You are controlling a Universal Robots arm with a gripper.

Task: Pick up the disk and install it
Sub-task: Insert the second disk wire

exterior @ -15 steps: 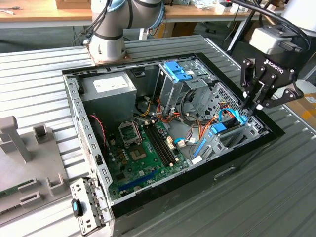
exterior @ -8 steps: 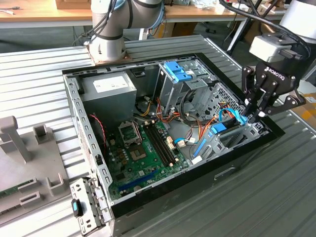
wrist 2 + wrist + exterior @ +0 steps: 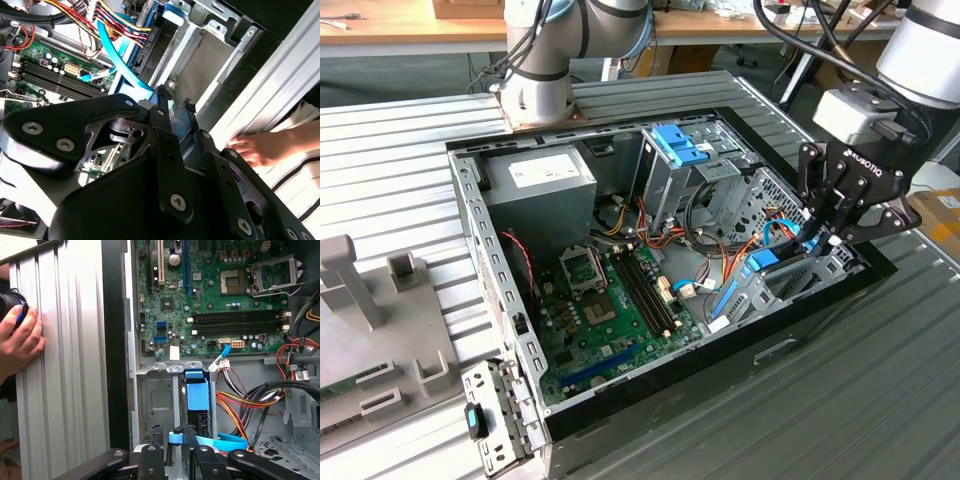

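- Gripper [image 3: 817, 236] sits low over the drive bay at the corner of the open computer case [image 3: 480, 215] on the exterior view's right, its fingers dipping into the chassis.
- The disk [image 3: 197, 390] stands on edge in the bay slot, blue carrier rail uppermost, just below the motherboard [image 3: 210, 295] edge in the first wrist view; in the second wrist view a sliver of blue [image 3: 171, 106] shows between the black fingers.
- Fingers look drawn close about the disk's blue edge — whether they actually clamp it I cannot tell.
- Step in hand, by my reading: the install itself, disk part-way or fully down in its bay; seating depth not visible.
- Next move calls for a straight push along the slot, keeping clear of the blue cable [image 3: 227, 442] and the wire bundle [image 3: 235, 407] beside it.
- A person's hand [image 3: 17, 337] rests on the ribbed table [image 3: 65, 365] beside the case.
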